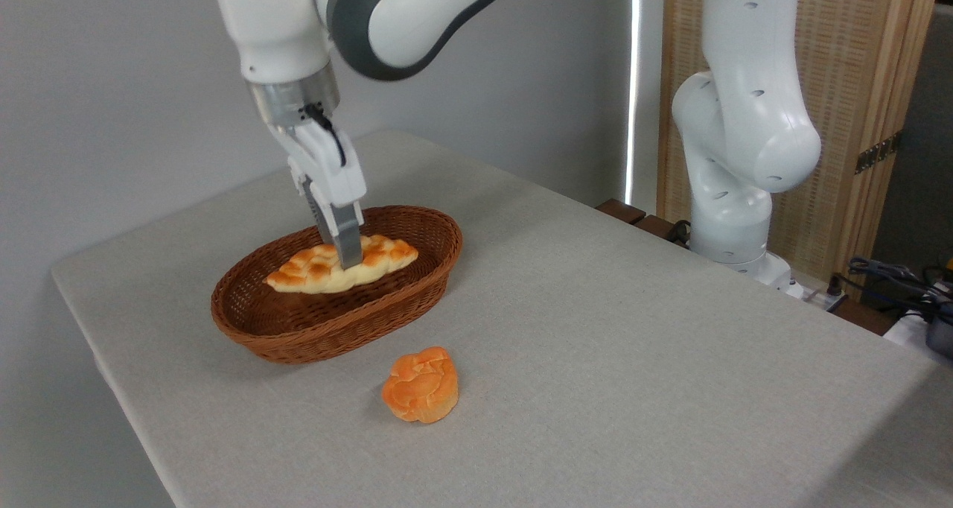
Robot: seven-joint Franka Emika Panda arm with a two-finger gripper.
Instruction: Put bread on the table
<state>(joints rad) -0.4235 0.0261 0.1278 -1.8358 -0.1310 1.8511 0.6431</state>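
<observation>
Reaching into a brown wicker basket [298, 329], the gripper [347, 258] is at the middle of the braided bread [313, 270]. Whether the jaws are clamped is unclear. A loose grip could be letting the loaf tip or snag the rim before reaching the table [633, 344].

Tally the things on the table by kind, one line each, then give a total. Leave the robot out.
Braided loaf, at the gripper: 1
Round orange bun, on the cloth of the table: 1
Brown wicker basket: 1
Total: 3
</observation>
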